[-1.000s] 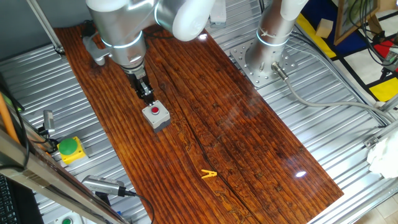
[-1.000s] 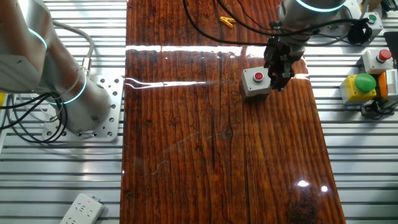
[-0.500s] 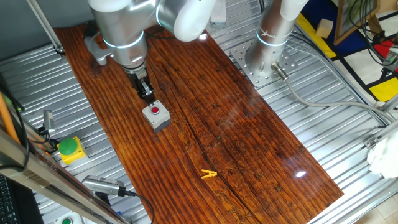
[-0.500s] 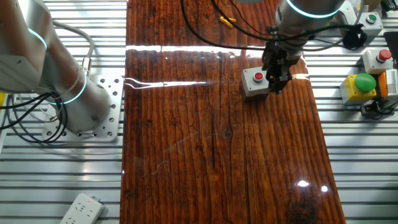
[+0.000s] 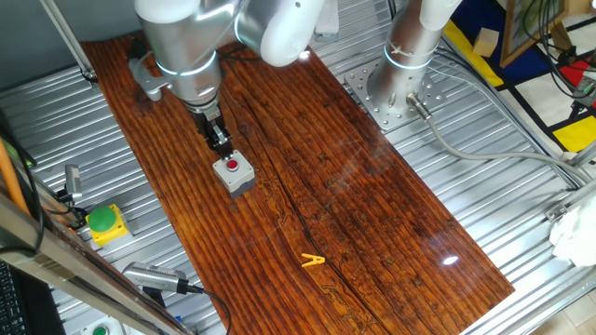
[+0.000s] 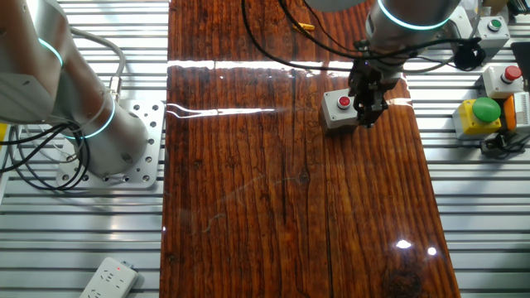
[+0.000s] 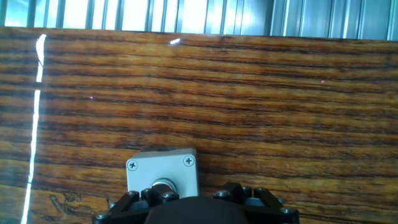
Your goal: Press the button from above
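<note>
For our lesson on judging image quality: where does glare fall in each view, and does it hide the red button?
One fixed view: a small bright spot on the wooden board, far from the button, which shows clearly. The other fixed view: glare streaks cross the board's far end, one reaching the grey box; the button stays visible. Hand view: a bright streak runs down the left; the gripper partly hides the button.

No text, label or number can be read anywhere.

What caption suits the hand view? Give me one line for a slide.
Hand view: the gripper poised over the grey button box on the wooden table.
</note>
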Controlling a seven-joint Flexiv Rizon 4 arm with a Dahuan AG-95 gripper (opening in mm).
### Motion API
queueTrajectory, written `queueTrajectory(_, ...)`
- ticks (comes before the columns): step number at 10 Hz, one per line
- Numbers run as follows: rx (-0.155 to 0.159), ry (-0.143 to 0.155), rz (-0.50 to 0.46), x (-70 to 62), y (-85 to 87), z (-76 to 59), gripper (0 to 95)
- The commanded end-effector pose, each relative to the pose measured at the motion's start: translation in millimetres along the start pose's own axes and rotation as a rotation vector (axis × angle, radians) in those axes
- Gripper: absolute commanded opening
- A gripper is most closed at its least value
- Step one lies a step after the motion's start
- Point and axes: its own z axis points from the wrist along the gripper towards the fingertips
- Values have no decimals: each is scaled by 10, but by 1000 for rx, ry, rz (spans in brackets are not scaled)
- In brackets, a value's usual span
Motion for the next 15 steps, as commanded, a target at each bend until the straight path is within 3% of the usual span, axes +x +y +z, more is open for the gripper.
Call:
queueTrajectory(1,-1,-1,-2,0,-6,24,570)
queueTrajectory(15,4,-18,-1,58,4,168,570)
